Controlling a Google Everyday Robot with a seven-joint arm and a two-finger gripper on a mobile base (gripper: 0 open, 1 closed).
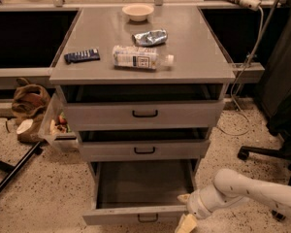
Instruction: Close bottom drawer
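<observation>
While the bottom drawer [143, 187] stands open, gripper [185, 210] at its front right corner — jaws spread.

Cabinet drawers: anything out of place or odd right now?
The bottom drawer is pulled far out, and the top drawer and middle drawer sit slightly ajar, with dark gaps above their fronts. The gripper is at the bottom drawer's right front corner.

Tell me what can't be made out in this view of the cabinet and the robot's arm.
- The gripper, by the bottom drawer's right front corner: tip cut off by the camera view's lower edge.
- The bottom drawer's front: right end partly hidden by the gripper.
- The two upper drawers' insides: dark, shaded by what sits above.
- The bottle's label: print too small to read.
</observation>
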